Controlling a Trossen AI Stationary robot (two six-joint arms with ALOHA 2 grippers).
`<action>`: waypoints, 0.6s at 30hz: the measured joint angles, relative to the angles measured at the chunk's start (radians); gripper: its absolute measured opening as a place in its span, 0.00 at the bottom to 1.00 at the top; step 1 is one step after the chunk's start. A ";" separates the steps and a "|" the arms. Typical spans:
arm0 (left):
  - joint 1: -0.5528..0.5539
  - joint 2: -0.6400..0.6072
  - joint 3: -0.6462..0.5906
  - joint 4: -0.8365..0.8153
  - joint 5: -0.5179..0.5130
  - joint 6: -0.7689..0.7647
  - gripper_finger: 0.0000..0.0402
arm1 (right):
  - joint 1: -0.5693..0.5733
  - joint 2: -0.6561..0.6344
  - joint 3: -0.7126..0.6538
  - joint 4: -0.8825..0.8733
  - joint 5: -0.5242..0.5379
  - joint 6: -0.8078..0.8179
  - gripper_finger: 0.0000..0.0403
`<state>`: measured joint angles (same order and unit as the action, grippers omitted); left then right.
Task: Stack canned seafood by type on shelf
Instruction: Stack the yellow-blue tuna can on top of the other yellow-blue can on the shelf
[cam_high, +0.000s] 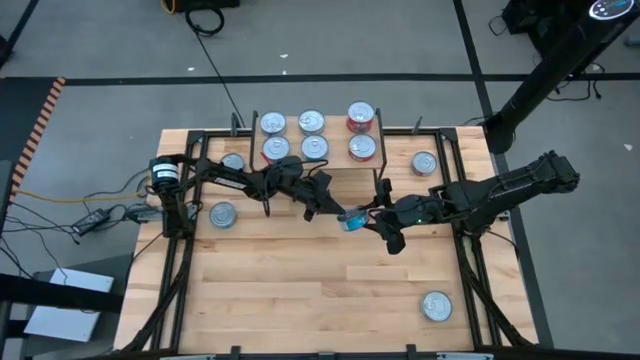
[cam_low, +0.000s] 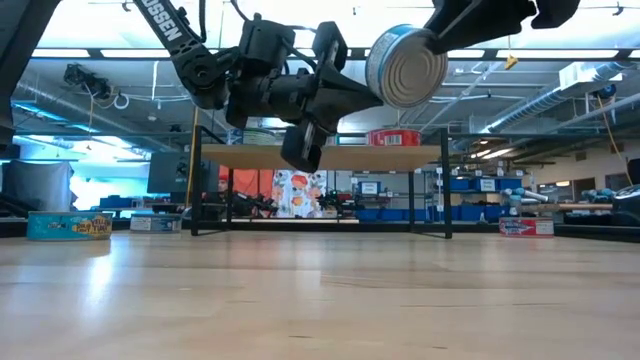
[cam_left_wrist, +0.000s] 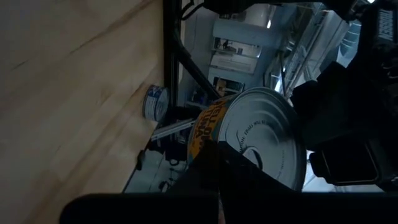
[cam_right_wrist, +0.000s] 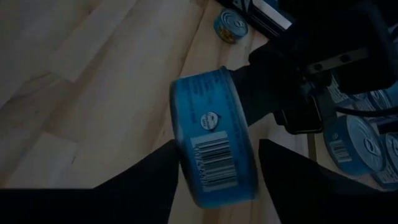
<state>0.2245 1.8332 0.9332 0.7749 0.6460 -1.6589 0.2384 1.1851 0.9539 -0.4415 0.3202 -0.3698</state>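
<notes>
High view: the table (cam_high: 320, 290), a pale wood-plank top framed by black rails, is seen whole with both dark arms reaching toward its middle. The shelf (cam_high: 335, 163), a light-wood board on thin black legs, stands at the far edge and carries six tins in two rows: four with blue sides (cam_high: 293, 136) and two with red sides (cam_high: 361, 131). Further tins lie on the table: one (cam_high: 222, 214) near the left arm, one (cam_high: 233, 161) beside the shelf's left end, one (cam_high: 424, 163) to the right of the shelf, and one (cam_high: 436, 306) at the near right.

The right gripper (cam_high: 362, 218) is held above the table in front of the shelf, its jaws spread wide and clamped on a blue-labelled tin (cam_high: 352, 221) turned on its side. The left gripper (cam_high: 325, 199) is placed just beside that tin with its jaws closed together and nothing between them.

Low view alone shows the held tin (cam_low: 406, 66) raised well clear of the table, with its shiny, ringed flat end facing the camera. Right wrist view alone shows the barcode on the glossy blue label (cam_right_wrist: 214, 152). Left wrist view shows dark lettering on a yellow-orange band on the tin's side (cam_left_wrist: 205, 124).
</notes>
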 joint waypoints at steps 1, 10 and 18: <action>0.000 0.000 0.000 0.001 0.000 0.001 0.00 | -0.001 0.000 0.000 0.000 0.000 0.000 0.53; 0.000 0.001 0.000 0.008 0.002 0.010 0.00 | -0.001 0.000 0.000 0.001 -0.001 0.000 0.38; 0.002 0.003 -0.002 0.070 0.025 0.078 0.11 | -0.011 -0.003 0.002 0.001 -0.003 0.038 0.38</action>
<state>0.2264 1.8364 0.9310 0.8454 0.6707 -1.5804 0.2279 1.1816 0.9555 -0.4400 0.3168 -0.3321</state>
